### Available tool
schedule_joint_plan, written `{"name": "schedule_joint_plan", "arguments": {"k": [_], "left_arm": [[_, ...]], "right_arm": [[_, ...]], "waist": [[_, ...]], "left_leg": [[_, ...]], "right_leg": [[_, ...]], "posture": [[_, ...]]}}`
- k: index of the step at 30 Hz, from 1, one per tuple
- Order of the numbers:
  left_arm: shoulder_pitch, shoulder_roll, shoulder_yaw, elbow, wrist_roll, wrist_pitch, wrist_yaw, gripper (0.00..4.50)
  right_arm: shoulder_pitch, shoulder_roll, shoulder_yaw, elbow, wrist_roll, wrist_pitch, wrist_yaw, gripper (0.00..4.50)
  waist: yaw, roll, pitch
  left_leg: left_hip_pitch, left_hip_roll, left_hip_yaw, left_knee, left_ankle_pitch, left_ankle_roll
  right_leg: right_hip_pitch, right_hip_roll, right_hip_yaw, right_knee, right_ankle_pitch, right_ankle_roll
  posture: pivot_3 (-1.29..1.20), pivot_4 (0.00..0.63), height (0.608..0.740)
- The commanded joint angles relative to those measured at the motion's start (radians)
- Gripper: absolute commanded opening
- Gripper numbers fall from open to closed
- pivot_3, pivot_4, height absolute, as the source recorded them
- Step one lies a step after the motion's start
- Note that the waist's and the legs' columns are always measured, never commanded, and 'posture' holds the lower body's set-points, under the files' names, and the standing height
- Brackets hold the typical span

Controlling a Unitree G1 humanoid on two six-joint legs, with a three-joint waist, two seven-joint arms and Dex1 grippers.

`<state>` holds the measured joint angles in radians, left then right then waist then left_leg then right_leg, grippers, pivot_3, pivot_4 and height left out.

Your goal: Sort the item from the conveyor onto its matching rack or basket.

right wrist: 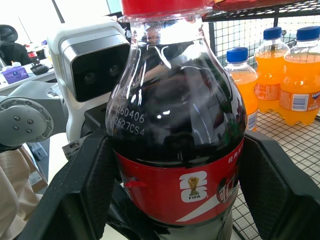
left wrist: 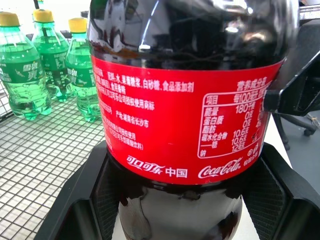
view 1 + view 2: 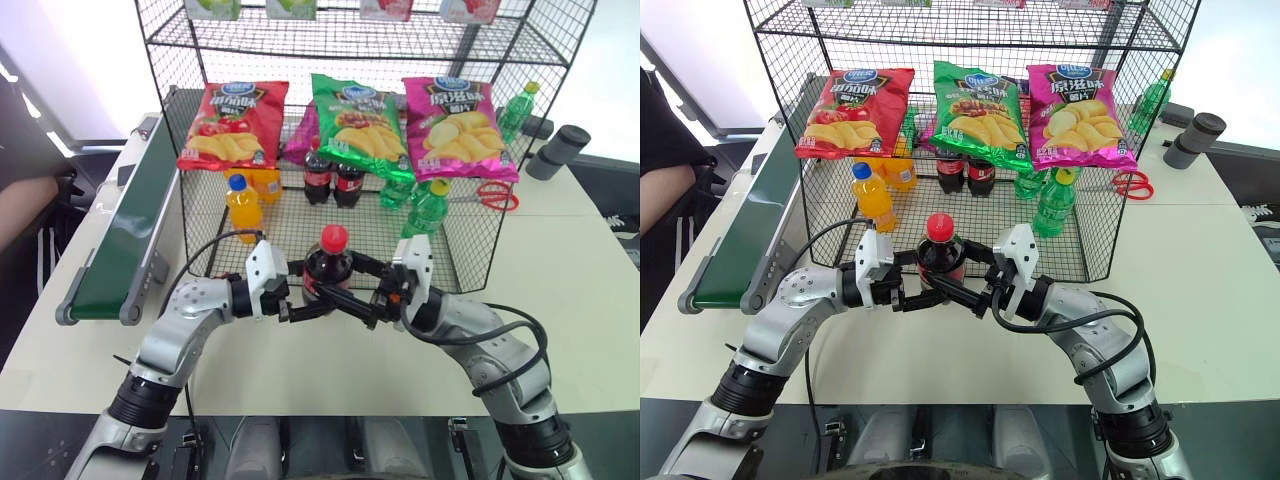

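Observation:
The cola bottle, with red cap, red label and dark liquid, is upright above the table just in front of the black wire rack. My right gripper is shut on it from the right, its fingers pressed on both sides of the bottle. My left gripper comes in from the left and stands open, its fingers flanking the lower part of the bottle. The dark-green conveyor runs along the left of the table with nothing on its belt.
Inside the rack stand orange-drink bottles, two cola bottles and green bottles, with chip bags hanging above. Red scissors and a dark cylinder lie to the right. A person's arm shows at far left.

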<state>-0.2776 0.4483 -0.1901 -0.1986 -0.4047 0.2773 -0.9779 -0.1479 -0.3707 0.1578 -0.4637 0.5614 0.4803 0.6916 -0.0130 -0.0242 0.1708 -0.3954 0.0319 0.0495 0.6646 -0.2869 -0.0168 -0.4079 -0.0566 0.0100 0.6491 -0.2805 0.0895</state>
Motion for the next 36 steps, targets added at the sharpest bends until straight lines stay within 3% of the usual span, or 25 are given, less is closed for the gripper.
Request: {"name": "schedule_joint_plan", "arguments": {"k": [1,11,16,26,36], "left_arm": [[0.000,0.010,0.017,-0.022,0.029,-0.032,0.022,4.40],[0.186,0.034,0.215,-0.004,0.031,-0.064,0.170,4.40],[0.280,-0.002,0.321,-0.051,0.013,-0.106,0.273,4.40],[0.345,-0.008,0.318,-0.109,0.033,-0.125,0.310,4.40],[0.298,-0.012,0.292,-0.076,0.047,-0.131,0.311,4.40]], "right_arm": [[-0.031,0.019,-0.002,-0.010,-0.012,-0.038,-0.001,2.94],[-0.126,0.122,-0.073,0.291,-0.228,-0.262,-0.179,2.94],[-0.253,0.239,-0.116,0.602,-0.318,-0.446,-0.307,2.94],[-0.468,0.355,-0.150,1.091,-0.389,-0.708,-0.334,2.94],[-0.576,0.380,-0.183,1.304,-0.397,-0.811,-0.322,2.94]], "waist": [[0.000,0.000,0.000],[0.000,0.000,0.000],[-0.007,0.000,0.000],[-0.008,0.001,0.000],[-0.024,0.001,0.001]], "left_leg": [[0.000,0.000,0.000,0.000,0.000,0.000],[0.001,0.000,0.000,0.000,0.000,0.000],[0.001,0.000,0.002,0.000,0.000,0.000],[0.002,0.000,0.002,-0.001,0.000,0.000],[0.002,0.000,0.002,-0.001,0.000,-0.001]], "right_leg": [[0.000,0.000,0.000,0.000,0.000,0.000],[0.000,0.000,0.001,0.001,0.000,0.000],[0.000,-0.003,0.002,0.001,0.000,0.000],[-0.001,-0.004,0.002,0.003,0.000,0.000],[-0.001,-0.006,0.002,0.003,0.000,0.000]], "posture": [[0.00,0.150,0.740],[0.00,0.150,0.740],[0.00,0.150,0.740],[0.00,0.150,0.740],[0.00,0.150,0.740]]}}
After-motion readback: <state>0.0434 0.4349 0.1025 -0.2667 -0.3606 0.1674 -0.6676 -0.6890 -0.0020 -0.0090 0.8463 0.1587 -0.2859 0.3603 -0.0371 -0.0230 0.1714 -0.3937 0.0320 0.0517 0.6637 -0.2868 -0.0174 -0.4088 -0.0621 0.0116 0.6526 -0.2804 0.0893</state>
